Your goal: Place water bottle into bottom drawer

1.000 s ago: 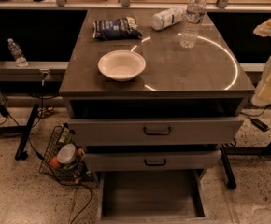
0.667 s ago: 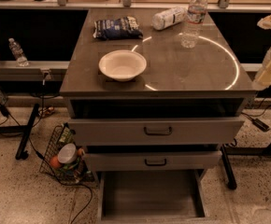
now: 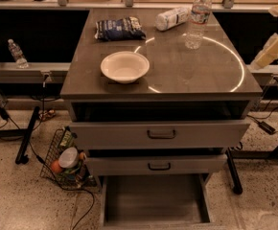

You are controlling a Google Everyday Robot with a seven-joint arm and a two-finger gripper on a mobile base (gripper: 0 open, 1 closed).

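The water bottle (image 3: 198, 18), clear and ribbed with a white cap, stands upright at the back right of the cabinet top (image 3: 191, 75). The bottom drawer (image 3: 156, 201) is pulled out at floor level, showing a plain grey interior with nothing in it. My gripper (image 3: 272, 51) shows as a pale shape at the right edge of the view, to the right of the cabinet top. It is apart from the bottle and a little lower in the picture.
A white bowl (image 3: 124, 66) sits front left on the top. A dark snack bag (image 3: 119, 28) and a lying white-labelled bottle (image 3: 172, 17) are at the back. Two upper drawers (image 3: 160, 134) stand partly open. A wire basket (image 3: 66, 161) stands on the floor at left. A small bottle (image 3: 17, 53) stands far left.
The pale arm shape at the right edge has shifted slightly up and to the left. The bottle, bowl and drawers have not moved.
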